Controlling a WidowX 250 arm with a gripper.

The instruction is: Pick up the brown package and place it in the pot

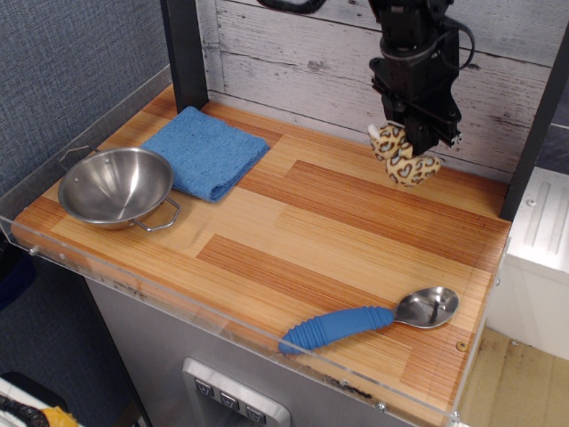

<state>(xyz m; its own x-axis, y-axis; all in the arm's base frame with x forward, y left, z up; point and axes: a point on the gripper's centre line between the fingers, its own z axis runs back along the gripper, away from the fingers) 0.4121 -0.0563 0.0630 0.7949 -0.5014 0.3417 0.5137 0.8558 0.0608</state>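
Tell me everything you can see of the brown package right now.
The brown package is a small soft plush, tan and cream with dark brown leopard spots, lumpy and curved. It hangs in the gripper, pinched at its upper part, with the lower end dangling tilted and a cream nub sticking out on the left. It looks clear of the table, near the back right corner in front of the wood-plank wall. Only the gripper touches it. The pot sits far off at the left edge.
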